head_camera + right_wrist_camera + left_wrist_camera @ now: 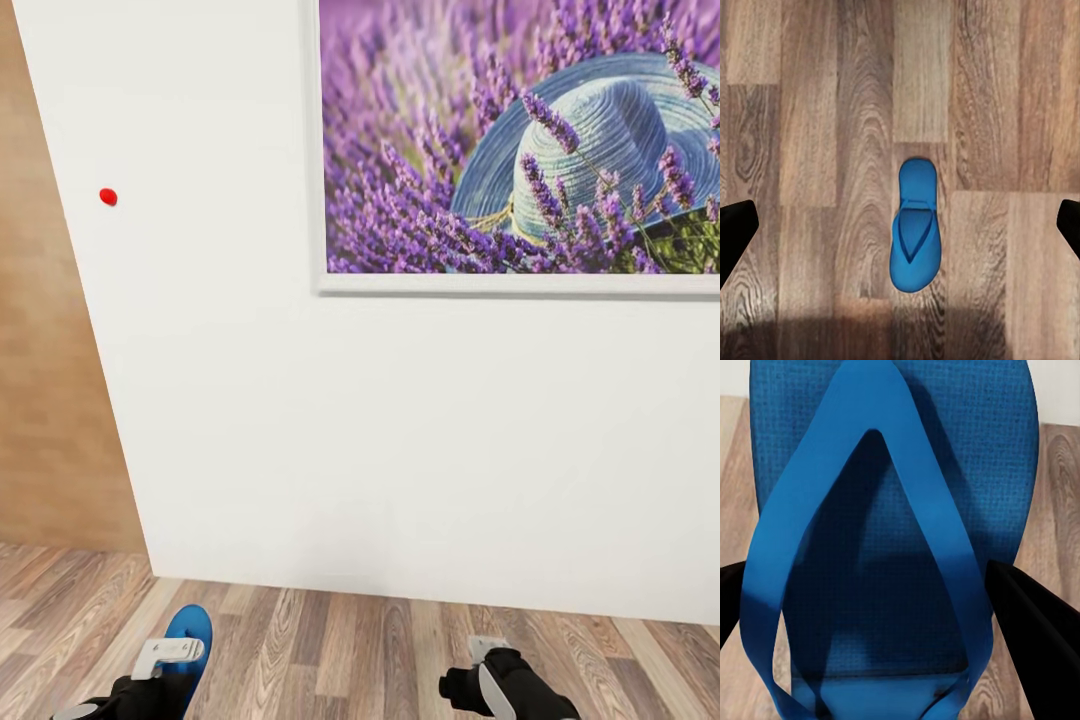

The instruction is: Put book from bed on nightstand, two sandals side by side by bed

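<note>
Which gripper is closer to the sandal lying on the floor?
Right. The right gripper hangs open directly above the sandal on the floor, well clear of it. The left gripper holds the other sandal.

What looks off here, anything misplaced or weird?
The pair is split: one blue sandal is clamped in the left claw, the other sandal lies alone on the wood floor below the open right claw. A small red dot sits on the white wall. Nothing looks damaged.

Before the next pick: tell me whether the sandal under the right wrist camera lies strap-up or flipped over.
Strap-up. The sandal lies flat on the wood floor, its Y-shaped strap showing on top of the sole.
</note>
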Controlling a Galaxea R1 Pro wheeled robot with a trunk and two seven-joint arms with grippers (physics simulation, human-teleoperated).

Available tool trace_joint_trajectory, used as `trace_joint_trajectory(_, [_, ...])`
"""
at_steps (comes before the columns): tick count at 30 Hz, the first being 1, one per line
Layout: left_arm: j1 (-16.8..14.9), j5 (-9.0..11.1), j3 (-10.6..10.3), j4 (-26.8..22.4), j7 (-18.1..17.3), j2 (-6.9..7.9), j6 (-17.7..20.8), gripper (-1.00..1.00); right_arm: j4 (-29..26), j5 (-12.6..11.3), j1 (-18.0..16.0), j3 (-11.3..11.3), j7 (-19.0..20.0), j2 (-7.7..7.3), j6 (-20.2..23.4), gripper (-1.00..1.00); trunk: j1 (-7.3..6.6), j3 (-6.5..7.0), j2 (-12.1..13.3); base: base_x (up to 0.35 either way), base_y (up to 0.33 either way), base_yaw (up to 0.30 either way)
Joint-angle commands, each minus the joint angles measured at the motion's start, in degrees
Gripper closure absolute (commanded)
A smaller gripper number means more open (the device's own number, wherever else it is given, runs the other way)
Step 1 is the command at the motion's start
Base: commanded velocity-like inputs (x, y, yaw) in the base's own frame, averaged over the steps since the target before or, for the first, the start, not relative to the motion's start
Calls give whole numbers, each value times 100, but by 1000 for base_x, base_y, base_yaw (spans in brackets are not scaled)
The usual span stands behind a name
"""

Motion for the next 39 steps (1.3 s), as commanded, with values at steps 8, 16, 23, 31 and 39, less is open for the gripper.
trace_joint_trajectory(8, [0, 30, 4, -7, -1, -6, 27, 100, -2, 4, -13, -39, -16, 8, 30, -100, 176, -149, -325, 0, 0, 0])
trace_joint_trajectory(16, [0, 54, 8, -40, -25, -2, 31, 100, 3, 4, -17, -39, -17, 15, 30, -100, 352, -293, -646, 0, 0, 0])
trace_joint_trajectory(23, [8, 70, 16, -254, -47, 1, 142, 100, 8, 4, -16, -37, -24, 22, 31, -100, 505, -419, -926, 0, 0, 0])
trace_joint_trajectory(31, [-1, 95, 38, -598, -58, 49, 633, 100, 5, 4, -28, -39, -26, 16, 31, -100, 681, -562, -1247, 0, 0, 0])
trace_joint_trajectory(39, [-115, 96, 45, -812, -53, 63, 1238, 100, 0, 4, -82, -39, -31, 17, 36, -100, 857, -706, -1568, 0, 0, 0])
